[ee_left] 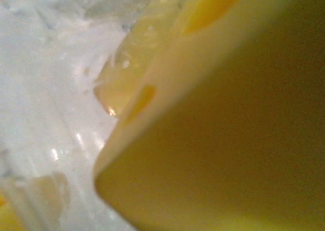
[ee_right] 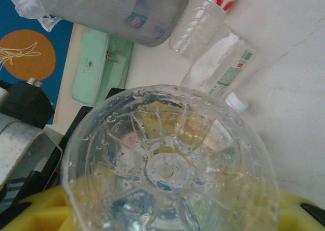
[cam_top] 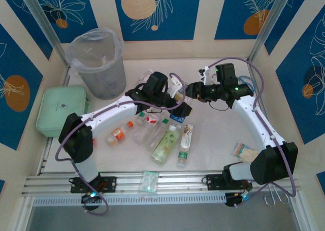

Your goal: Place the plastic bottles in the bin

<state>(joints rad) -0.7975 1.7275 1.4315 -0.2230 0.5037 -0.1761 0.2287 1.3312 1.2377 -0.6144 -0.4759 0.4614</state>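
So the clear bottle (ee_right: pixel 167 165) is up off the table, in the middle of the top view, well to the right of the bin (cam_top: pixel 104 78). The bin sits in the upper left corner with its clear liner bag folded over the rim.

The other bottles (cam_top: pixel 152 132) lie in a loose heap below centre. The big pale green bottle (cam_top: pixel 165 147) is on the heap's lower right, and a small orange-capped one (cam_top: pixel 118 134) is on its left edge.

The table (cam_top: pixel 213 134) is plain white with a few hairline cracks. A mint-green box (cam_top: pixel 61 109) sits just below the bin, one wrapped packet (cam_top: pixel 245 151) is at lower right, and another (cam_top: pixel 149 183) rests on the aluminium rails (cam_top: pixel 167 188) along the bottom. The walls (cam_top: pixel 157 10) are cream strips and blue panels with orange discs and white leaf drawings.

As for the claws, the right gripper (ee_right: pixel 170 216) has the clear bottle pinched between its yellow fingers, with the base pointing straight at the wrist camera.

The left gripper (cam_top: pixel 175 89) comes in from the left with its jaws spread wide. In its wrist view, one yellow finger (ee_left: pixel 228 139) sits right against blurry clear plastic. I can't tell if it's actually touching.
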